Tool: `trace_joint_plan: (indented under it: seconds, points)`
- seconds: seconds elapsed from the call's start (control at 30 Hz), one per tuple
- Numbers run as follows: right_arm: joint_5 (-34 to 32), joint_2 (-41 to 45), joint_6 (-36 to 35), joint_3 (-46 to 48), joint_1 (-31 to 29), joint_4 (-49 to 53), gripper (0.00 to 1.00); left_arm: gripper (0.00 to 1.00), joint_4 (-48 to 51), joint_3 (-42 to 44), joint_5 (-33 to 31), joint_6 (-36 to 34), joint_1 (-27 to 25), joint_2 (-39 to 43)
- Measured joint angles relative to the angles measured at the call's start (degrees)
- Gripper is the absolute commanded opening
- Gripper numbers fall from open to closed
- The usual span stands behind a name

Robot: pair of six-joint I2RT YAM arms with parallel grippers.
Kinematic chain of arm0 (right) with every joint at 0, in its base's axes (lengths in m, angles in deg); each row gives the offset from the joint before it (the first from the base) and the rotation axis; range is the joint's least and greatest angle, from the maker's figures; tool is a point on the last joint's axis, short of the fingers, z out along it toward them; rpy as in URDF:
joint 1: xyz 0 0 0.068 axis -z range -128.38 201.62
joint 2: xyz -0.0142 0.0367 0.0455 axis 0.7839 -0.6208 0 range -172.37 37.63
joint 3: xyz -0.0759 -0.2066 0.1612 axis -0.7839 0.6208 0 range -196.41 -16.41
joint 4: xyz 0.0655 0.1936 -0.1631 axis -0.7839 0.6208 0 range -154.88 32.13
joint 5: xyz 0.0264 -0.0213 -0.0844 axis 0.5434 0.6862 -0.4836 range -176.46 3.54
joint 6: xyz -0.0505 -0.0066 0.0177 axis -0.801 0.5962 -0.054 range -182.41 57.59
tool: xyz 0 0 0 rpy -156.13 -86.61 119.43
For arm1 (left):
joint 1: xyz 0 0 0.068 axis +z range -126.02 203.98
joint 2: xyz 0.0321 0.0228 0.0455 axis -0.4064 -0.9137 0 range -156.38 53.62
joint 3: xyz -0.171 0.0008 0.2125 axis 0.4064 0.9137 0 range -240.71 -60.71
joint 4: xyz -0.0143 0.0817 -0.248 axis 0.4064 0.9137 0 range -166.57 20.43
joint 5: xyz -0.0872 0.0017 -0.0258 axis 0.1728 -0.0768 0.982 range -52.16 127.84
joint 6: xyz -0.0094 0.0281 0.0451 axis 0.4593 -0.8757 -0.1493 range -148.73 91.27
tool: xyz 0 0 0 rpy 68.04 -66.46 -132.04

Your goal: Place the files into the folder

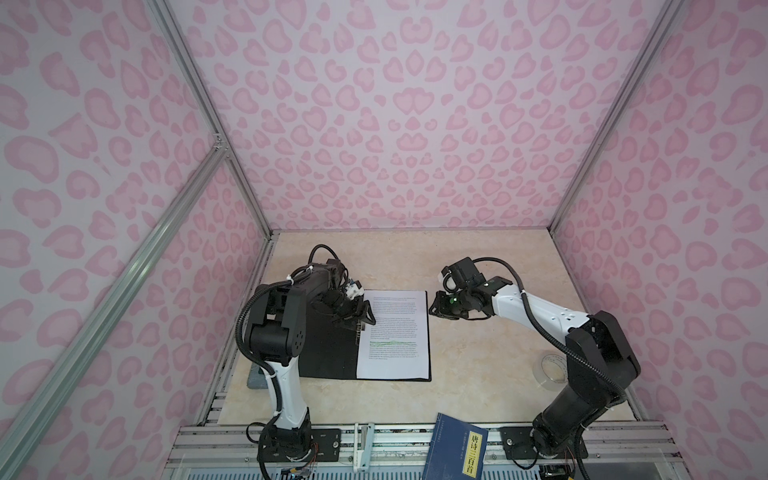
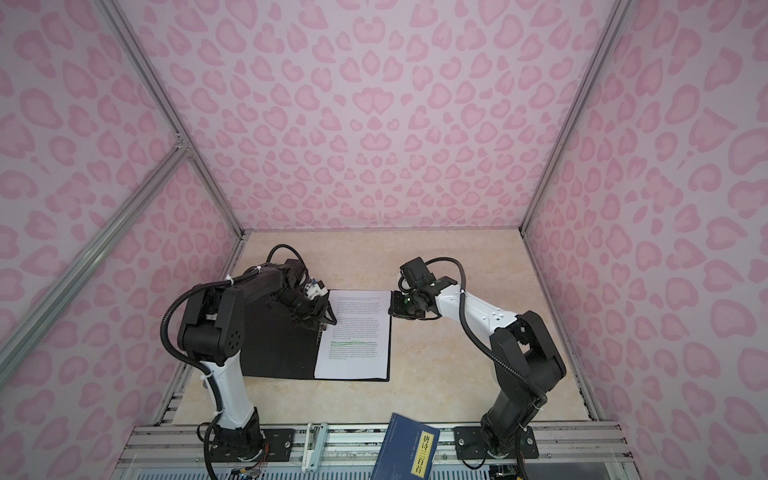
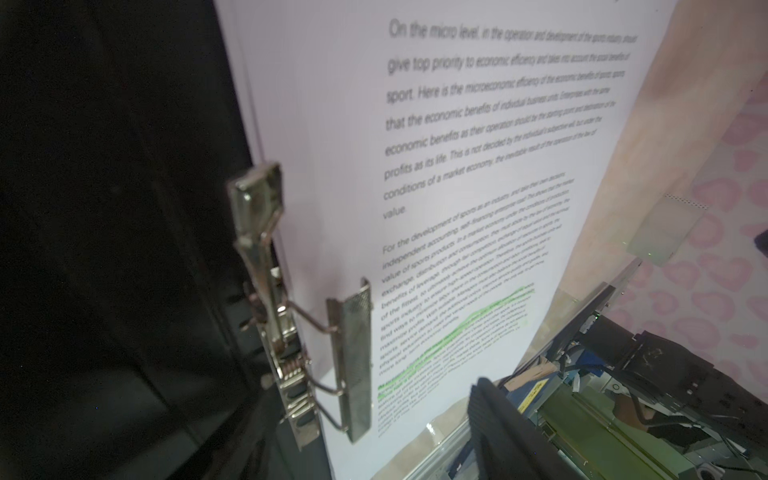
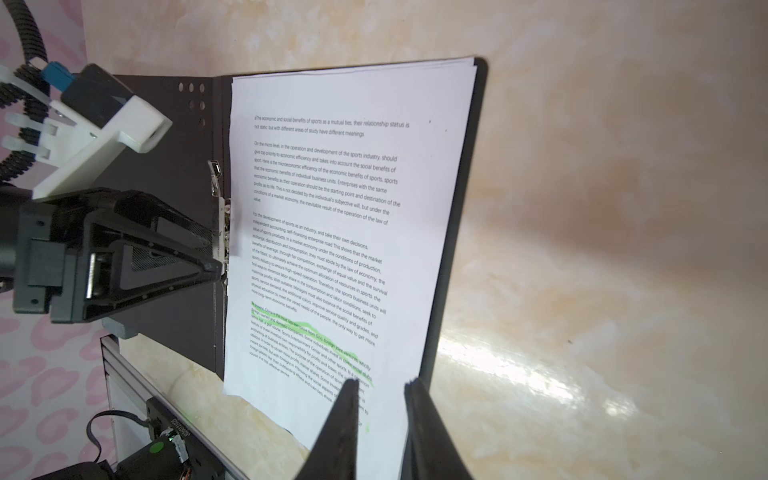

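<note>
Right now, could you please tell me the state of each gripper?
Left gripper: open, tips at the metal clip of the folder.
Right gripper: narrowly open, empty, over the files.

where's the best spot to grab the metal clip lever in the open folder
Grip the clip lever by its flared free end, the widest part. It runs along the spine of the folder beside the files, so come down from above on the black-cover side, jaws across its width.

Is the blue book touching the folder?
Apart. In both top views bare table lies between the blue book and the folder.
</note>
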Motion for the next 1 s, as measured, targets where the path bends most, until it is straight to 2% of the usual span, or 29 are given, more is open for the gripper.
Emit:
trace_joint_plan:
  seconds: [0.2,0.33,0.57,0.77,1.0]
  points:
    - [-0.55,4.15,2.12,4.66,0.61,0.48,0.27,0.76,-0.24,-0.92,4.00,1.40,-1.70,-1.81]
    - [-0.85,9.60,4.81,11.26,1.29,0.46,0.30,0.76,-0.85,-0.20,4.79,2.08,-2.64,-1.27]
    - [5.01,17.33,12.00,23.58,0.13,-1.81,0.36,0.76,-1.07,1.75,2.86,2.51,-3.06,0.70]
    - [8.33,14.47,16.37,26.14,0.13,-7.39,0.38,0.77,-0.55,3.02,3.54,2.54,-3.17,1.03]
    - [8.76,7.10,18.78,22.97,1.07,-12.22,0.40,0.77,-0.44,3.98,2.78,2.38,-3.28,3.17]
